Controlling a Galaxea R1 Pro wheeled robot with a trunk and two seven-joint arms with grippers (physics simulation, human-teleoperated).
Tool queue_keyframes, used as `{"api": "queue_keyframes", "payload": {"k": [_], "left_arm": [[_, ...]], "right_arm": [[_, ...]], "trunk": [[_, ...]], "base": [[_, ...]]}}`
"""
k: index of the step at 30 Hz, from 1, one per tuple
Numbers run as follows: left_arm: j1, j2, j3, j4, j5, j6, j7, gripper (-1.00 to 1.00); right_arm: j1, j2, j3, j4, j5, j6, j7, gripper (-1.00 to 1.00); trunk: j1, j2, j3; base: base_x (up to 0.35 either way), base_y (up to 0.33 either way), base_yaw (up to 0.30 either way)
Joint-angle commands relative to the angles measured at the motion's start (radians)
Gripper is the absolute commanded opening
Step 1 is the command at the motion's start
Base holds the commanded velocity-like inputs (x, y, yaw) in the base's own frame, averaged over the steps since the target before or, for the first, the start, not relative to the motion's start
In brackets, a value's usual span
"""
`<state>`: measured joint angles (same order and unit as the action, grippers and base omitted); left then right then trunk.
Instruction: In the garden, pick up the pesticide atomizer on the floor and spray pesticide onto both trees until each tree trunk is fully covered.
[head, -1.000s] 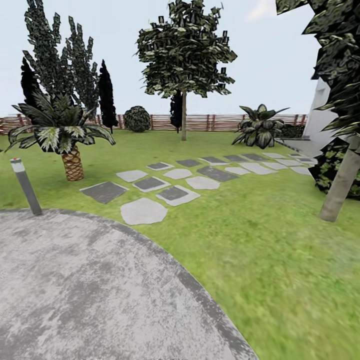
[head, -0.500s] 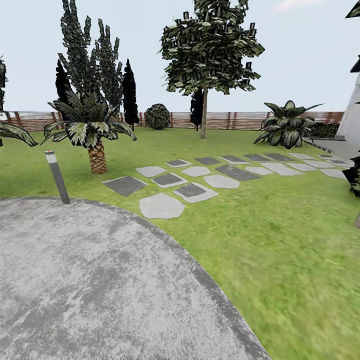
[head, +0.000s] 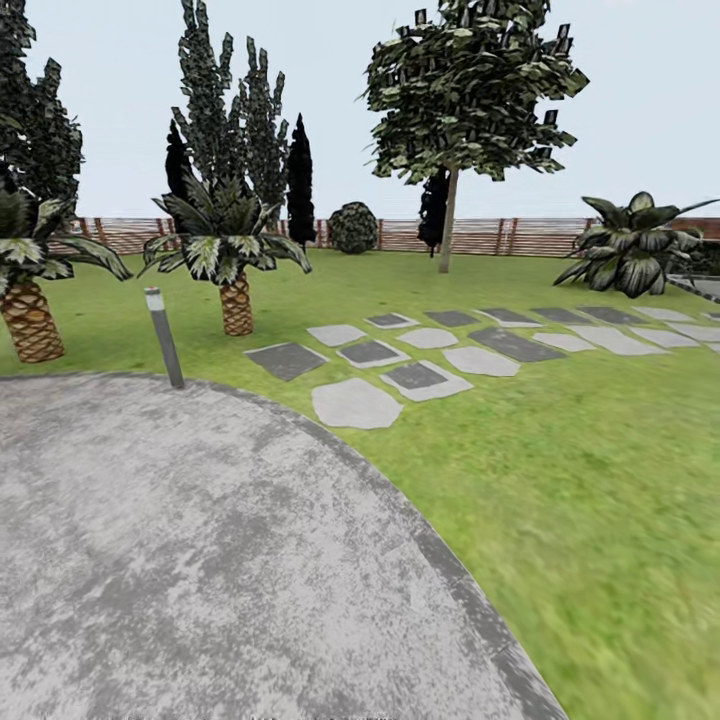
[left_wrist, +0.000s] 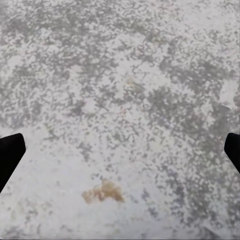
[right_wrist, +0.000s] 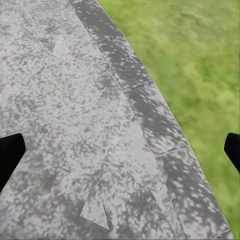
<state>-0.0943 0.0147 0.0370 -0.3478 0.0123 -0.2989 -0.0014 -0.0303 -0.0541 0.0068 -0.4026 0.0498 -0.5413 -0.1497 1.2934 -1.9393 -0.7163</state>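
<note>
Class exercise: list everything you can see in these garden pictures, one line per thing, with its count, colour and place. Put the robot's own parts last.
Paved area: one, mottled grey, foreground.
Lawn: one, green, around the paving.
Stepping stones: over a dozen, light and dark grey, on the lawn at mid-distance.
Bollard light: one, grey, at the paving's edge.
Palms: two, brown scaly trunks, left of the stones.
Tree: one, slim grey-tan trunk, dark green crown, near the fence.
Cypress-like trees: several, blackish, by the fence.
Round shrub: one, dark green, at the fence.
Broad-leaf plant: one, green, far right.
Fence: one, brown slats, along the back.
Left gripper: black fingertips, wide apart, over paving.
Right gripper: black fingertips, wide apart, over the paving's edge.
</note>
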Motion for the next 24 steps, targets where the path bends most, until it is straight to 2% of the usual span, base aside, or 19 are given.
{"api": "queue_keyframes", "payload": {"k": [1, 24], "left_arm": [[-0.001, 0.0, 0.001, 0.001, 0.001, -0.003, 0.0, 1.0], [-0.001, 0.001, 0.003, 0.001, 0.001, -0.003, 0.0, 1.0]], "right_arm": [[0.0, 0.0, 0.001, 0.0, 0.005, -0.002, -0.006, 1.0], [0.0, -0.001, 0.001, 0.0, 0.005, -0.002, -0.006, 1.0]], "trunk": [[0.004, -0.008, -0.005], [0.092, -0.169, -0.099]], "base": [[0.0, 0.0, 0.245], [0.0, 0.0, 0.243]]}}
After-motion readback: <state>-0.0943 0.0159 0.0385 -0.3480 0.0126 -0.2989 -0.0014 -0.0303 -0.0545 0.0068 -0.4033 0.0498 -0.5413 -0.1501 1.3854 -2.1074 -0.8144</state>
